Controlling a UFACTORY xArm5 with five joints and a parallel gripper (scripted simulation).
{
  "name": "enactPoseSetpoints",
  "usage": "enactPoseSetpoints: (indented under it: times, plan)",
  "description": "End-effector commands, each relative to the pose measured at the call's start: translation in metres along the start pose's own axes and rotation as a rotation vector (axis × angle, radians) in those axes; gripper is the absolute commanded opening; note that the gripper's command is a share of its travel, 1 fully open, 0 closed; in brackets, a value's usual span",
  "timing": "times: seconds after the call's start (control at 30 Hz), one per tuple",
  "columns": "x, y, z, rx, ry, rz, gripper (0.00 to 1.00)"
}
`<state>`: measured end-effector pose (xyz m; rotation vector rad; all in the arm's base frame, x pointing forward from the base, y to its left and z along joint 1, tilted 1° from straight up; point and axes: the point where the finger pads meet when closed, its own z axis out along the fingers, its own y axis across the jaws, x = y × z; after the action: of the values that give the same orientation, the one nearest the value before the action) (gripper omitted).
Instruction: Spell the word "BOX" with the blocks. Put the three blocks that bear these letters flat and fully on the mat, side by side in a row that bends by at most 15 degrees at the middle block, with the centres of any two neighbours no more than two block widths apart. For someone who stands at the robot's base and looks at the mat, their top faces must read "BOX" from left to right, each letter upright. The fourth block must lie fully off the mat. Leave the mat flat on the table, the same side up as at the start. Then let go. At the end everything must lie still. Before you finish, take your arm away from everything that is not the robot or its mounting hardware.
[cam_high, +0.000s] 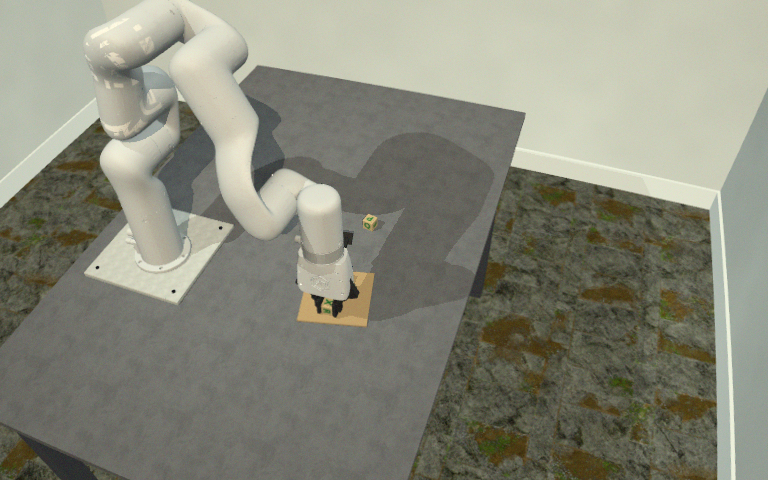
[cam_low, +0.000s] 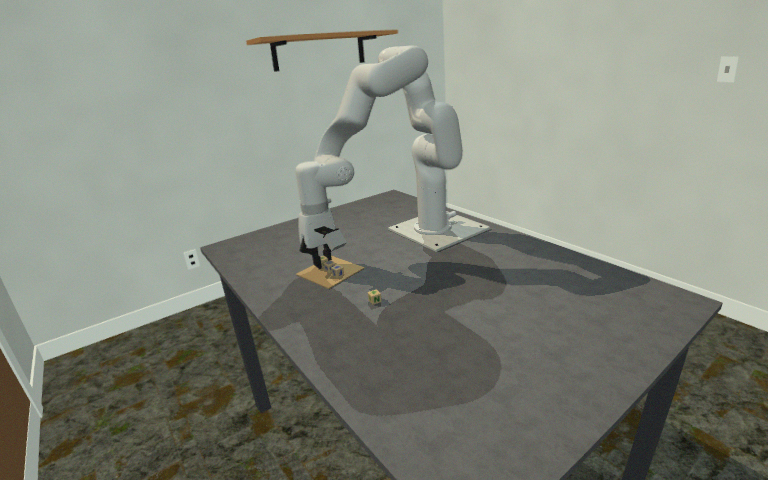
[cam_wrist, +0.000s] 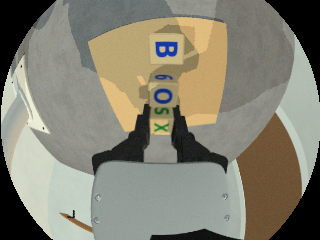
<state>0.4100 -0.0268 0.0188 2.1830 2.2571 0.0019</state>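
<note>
The tan mat (cam_high: 359, 314) (cam_low: 350, 267) (cam_wrist: 205, 75) lies flat on the table. The B block (cam_wrist: 166, 49) (cam_low: 338, 272), blue letter up, lies on it, apart from the others. The O block (cam_wrist: 163, 95), blue letter up, sits between B and X. My gripper (cam_high: 327, 311) (cam_low: 322, 262) (cam_wrist: 161, 113) is shut on the X block (cam_wrist: 161, 126) (cam_high: 328, 302), green X up. From the base side, the tops read B, O, X from left to right, letters upright. Whether X touches the mat or O is unclear. The fourth block (cam_high: 369, 222) (cam_low: 374, 297) stands off the mat.
The robot's white base plate (cam_high: 195, 283) (cam_low: 461, 238) stands on the dark table (cam_high: 226, 390) (cam_low: 543, 362). The fourth block lies on the table beyond the mat's B side. The arm's shadow falls over part of the mat.
</note>
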Motion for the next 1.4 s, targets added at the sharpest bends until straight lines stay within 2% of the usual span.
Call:
enactPoseSetpoints:
  times: [0.0,0.93,0.97,1.03,1.07,1.23,1.27,1.33,1.37]
  plan:
    - [-0.0001,0.0013,-0.0010,-0.003,0.000,0.000,0.21]
    - [-0.0001,0.0013,-0.0010,-0.003,0.000,0.000,0.21]
    - [-0.0001,0.0013,-0.0010,-0.003,0.000,0.000,0.26]
    - [-0.0001,0.0013,-0.0010,-0.003,0.000,0.000,0.26]
    - [-0.0001,0.0013,-0.0010,-0.003,0.000,0.000,0.30]
    - [-0.0001,0.0013,-0.0010,-0.003,0.000,0.000,0.34]
    - [-0.0001,0.0013,-0.0010,-0.003,0.000,0.000,0.38]
    - [-0.0001,0.0013,-0.0010,-0.003,0.000,0.000,0.38]
    - [-0.0001,0.0013,-0.0010,-0.003,0.000,0.000,0.42]
